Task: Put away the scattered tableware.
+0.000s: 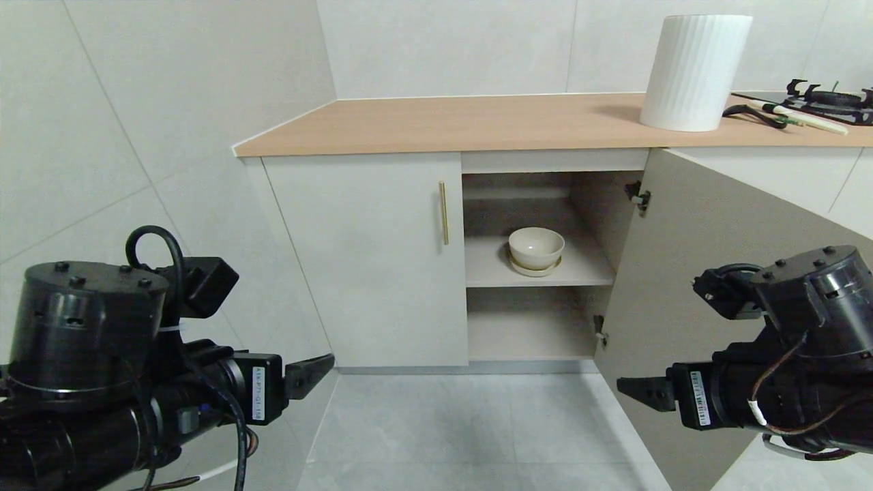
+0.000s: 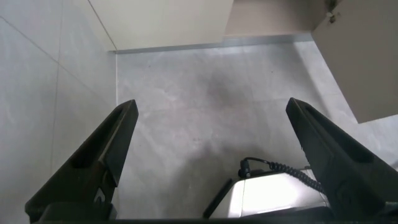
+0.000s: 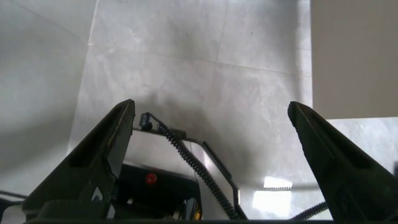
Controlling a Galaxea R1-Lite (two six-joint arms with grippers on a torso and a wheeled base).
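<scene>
Nothing legible in any view. A white sticker (image 1: pixel 259 393) on the arm just behind the left claw (image 1: pixel 310 373) carries one line of small dark print running sideways, characters too small to read. A second white label (image 1: pixel 700 399) on the other arm just behind the right claw (image 1: pixel 641 391) shows barcode-like stripes plus tiny print beside them, also too small to read.
</scene>
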